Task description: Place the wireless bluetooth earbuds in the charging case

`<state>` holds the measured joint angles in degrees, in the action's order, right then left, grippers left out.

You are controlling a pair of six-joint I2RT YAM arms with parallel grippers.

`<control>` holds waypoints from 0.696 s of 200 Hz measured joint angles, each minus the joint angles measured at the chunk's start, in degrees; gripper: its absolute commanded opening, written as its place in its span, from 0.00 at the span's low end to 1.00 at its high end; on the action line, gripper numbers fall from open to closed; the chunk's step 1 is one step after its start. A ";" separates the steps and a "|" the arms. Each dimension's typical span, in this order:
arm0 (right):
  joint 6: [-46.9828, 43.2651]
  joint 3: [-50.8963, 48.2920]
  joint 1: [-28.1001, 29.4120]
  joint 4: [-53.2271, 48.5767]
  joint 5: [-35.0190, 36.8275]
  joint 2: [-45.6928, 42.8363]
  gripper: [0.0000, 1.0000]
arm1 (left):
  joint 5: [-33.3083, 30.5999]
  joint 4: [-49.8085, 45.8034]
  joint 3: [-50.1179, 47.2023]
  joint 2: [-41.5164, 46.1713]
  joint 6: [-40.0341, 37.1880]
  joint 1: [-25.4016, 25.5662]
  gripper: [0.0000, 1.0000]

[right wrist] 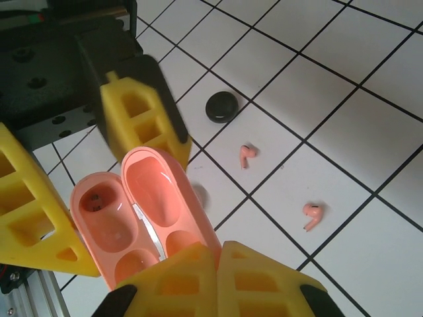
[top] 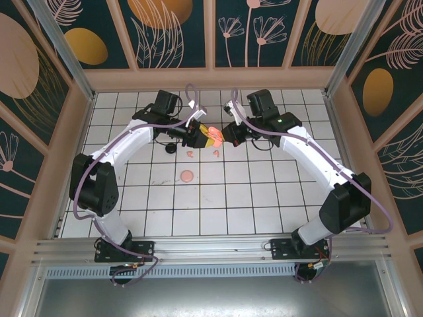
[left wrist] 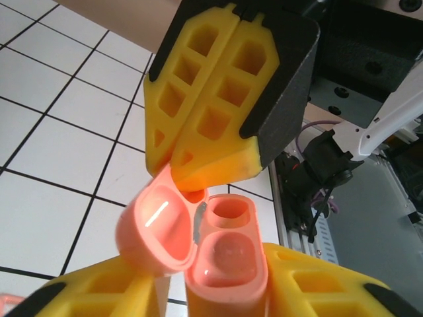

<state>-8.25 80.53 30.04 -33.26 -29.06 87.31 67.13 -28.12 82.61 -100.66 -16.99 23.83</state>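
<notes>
Two earbuds [right wrist: 248,154] on white gridded table [right wrist: 344,66]; floral walls [top: 175,33].

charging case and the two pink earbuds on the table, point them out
charging case [left wrist: 228,261]: left wrist view, inside its body
upper earbud [right wrist: 248,152]: right wrist view, its head
lower earbud [right wrist: 311,212]: right wrist view, its head

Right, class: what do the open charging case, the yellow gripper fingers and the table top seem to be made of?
Charging case: likely hard glossy plastic, coral-pink; bright highlights streak its smooth lid.
Yellow fingers: matt, perhaps printed plastic or rubber; hollow pockets, no shine.
Table top: white sheet with black grid lines, faint sheen; material unclear.
</notes>
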 measured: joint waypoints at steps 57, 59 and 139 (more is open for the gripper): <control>0.28 0.83 0.20 -0.04 0.85 0.61 0.14 | 0.81 0.68 -0.52 0.00 -0.37 -0.28 0.05; 0.55 0.83 0.22 -0.02 0.92 0.61 0.17 | 0.90 0.92 -0.61 0.00 -0.33 -0.28 0.05; 9.42 -4.92 -3.45 7.02 5.60 -10.32 0.61 | -6.69 31.61 -21.40 10.93 18.25 -1.51 0.00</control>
<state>1.17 75.61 26.59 -26.24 -23.46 76.99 60.45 3.49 61.21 -89.73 1.26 22.33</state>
